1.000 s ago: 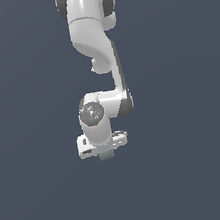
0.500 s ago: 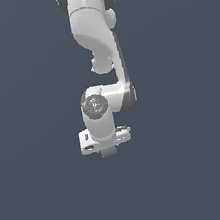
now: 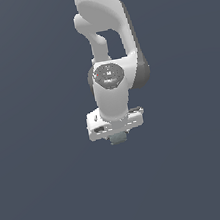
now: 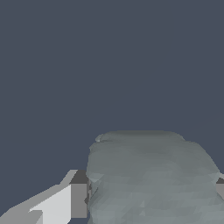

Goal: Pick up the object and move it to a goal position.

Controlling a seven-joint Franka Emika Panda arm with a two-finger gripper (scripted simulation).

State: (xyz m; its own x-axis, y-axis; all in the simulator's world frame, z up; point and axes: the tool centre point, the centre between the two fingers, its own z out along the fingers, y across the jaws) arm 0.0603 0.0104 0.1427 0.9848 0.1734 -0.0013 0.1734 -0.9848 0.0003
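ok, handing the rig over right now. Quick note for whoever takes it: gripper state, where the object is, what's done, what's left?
Gripper: shut on the object, going by the wrist view, where a finger sits against its side. The jaws themselves are hidden in the exterior view.
Object: grey-green lump between the jaws; in the exterior view only a bit of it shows under the white hand.
Done: the grasp appears made.
Left: carry it to the goal. No goal marker shows in either view, and I cannot tell whether the object is lifted off the surface.
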